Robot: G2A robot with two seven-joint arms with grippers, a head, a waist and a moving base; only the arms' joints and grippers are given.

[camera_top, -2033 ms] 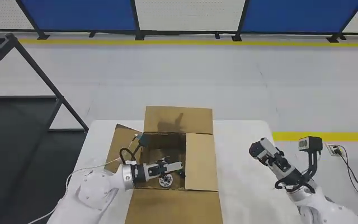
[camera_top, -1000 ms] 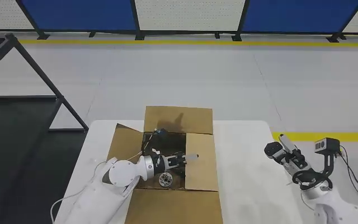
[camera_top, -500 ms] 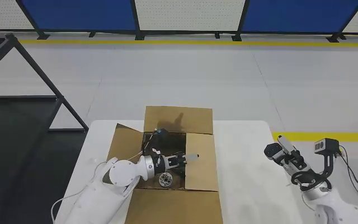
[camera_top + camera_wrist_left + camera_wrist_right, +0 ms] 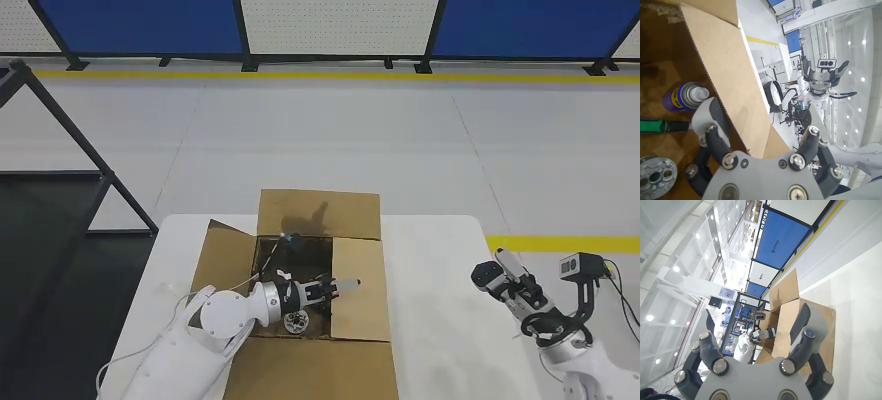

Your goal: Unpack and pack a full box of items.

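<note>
An open cardboard box (image 4: pixel 320 213) stands mid-table, its right flap (image 4: pixel 358 290) lying partly over the opening. My left gripper (image 4: pixel 335 288) is inside the box and open, its jaws on either side of that flap's edge (image 4: pixel 738 113): one finger (image 4: pixel 710 113) inside, the other outside. On the box floor lie a blue spray can (image 4: pixel 680 98), a green-handled screwdriver (image 4: pixel 653 126) and a metal disc (image 4: pixel 655 175), the disc (image 4: pixel 296 320) just below the gripper. My right gripper (image 4: pixel 500 272) hangs open and empty over the table's right side, far from the box (image 4: pixel 806 315).
The box's other flaps spread outward at the back (image 4: pixel 320 213), left (image 4: pixel 222 255) and front (image 4: pixel 305 370). White table (image 4: pixel 430 310) lies bare between box and right arm. A black metal frame (image 4: pixel 70 130) stands off the table's left.
My left gripper has shifted right inside the box onto the right flap's edge. The right arm has drawn back toward the table's right edge and sunk slightly.
</note>
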